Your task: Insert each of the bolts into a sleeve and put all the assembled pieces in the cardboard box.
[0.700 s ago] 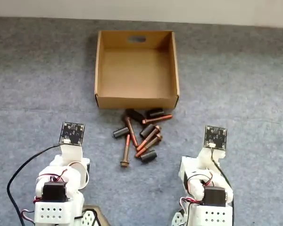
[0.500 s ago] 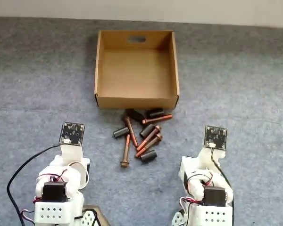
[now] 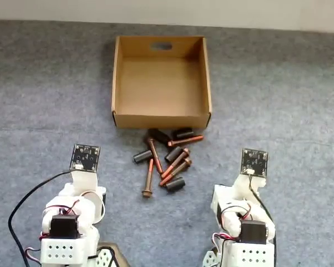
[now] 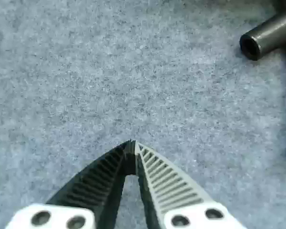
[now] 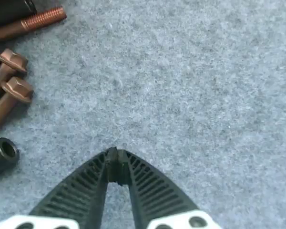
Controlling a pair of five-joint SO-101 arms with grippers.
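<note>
Shut jaws on both arms: the left gripper [image 4: 132, 145] has its tips pressed together and holds nothing, and the right gripper [image 5: 115, 155] is closed in the same way, also with nothing in it. Both hang over the grey carpet [image 3: 278, 100]. Copper bolts [image 3: 149, 177] and dark sleeves [image 3: 175, 184] lie loose in a small heap between the two arms, just beside the near wall of the cardboard box [image 3: 161, 120].
</note>
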